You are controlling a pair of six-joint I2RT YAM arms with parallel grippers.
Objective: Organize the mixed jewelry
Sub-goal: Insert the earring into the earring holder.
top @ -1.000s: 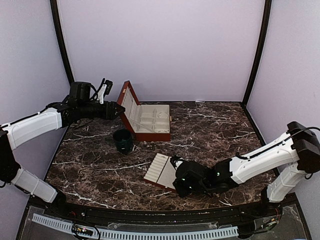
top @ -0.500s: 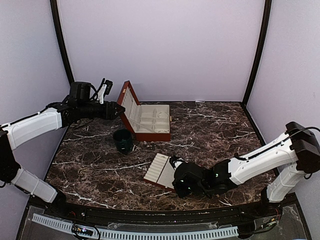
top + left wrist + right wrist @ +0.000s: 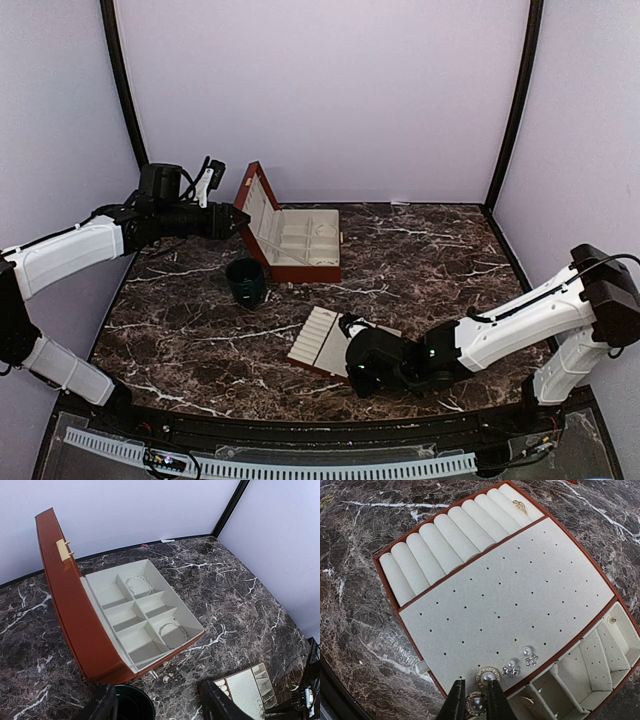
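right end effector is down low over the near edge of the tray, fingers pinched together on a pearl stud, right at the tray's border. just beside it three more studs sit in a short row on the holed pad. a little ring is tucked in the roll slots at the far end of the tray, and there's some tiny piece in one of the side pockets, can't tell what.

left end effector hangs by the lid of the open box, fingers apart, nothing in them. two thin loops lie in separate compartments of the box. green cup stands on the counter just in front of the box, well apart from the tray.
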